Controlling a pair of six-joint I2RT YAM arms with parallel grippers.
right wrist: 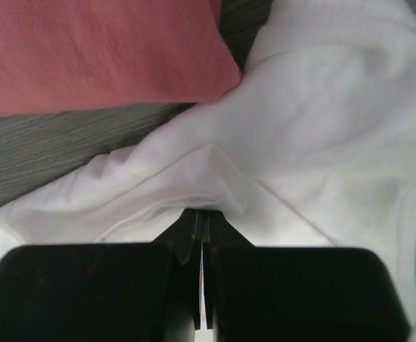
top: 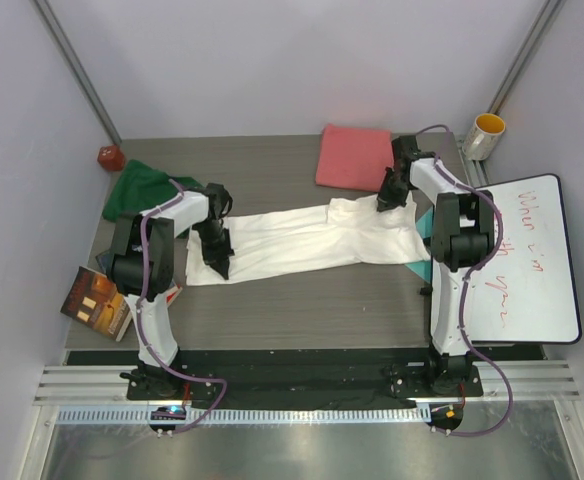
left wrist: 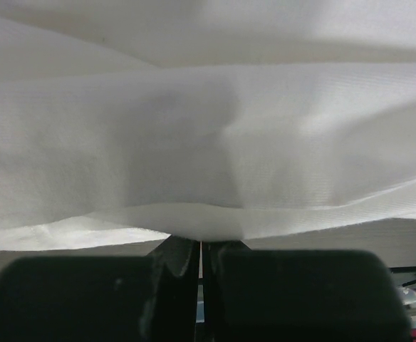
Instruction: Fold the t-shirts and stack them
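Observation:
The large white t-shirt (top: 302,240) lies stretched in a long band across the table, between my two grippers. My left gripper (top: 215,258) is shut on its left end; the left wrist view shows the cloth edge (left wrist: 208,221) pinched at the closed fingertips (left wrist: 201,244). At the shirt's right end, my right gripper (top: 388,200) is shut on a fold of white cloth (right wrist: 279,178), its tips (right wrist: 204,216) buried in it. The coral-pink t-shirt (top: 354,157) lies folded at the back, also visible as pink cloth (right wrist: 101,50) in the right wrist view. The dark green t-shirt (top: 137,190) is crumpled at the back left.
A small red object (top: 110,157) sits in the back left corner. A yellow mug (top: 485,135) stands at the back right. A whiteboard (top: 527,260) with red writing lies at the right edge. Books (top: 97,300) hang over the left edge. A teal sheet (top: 424,232) peeks out by the right arm.

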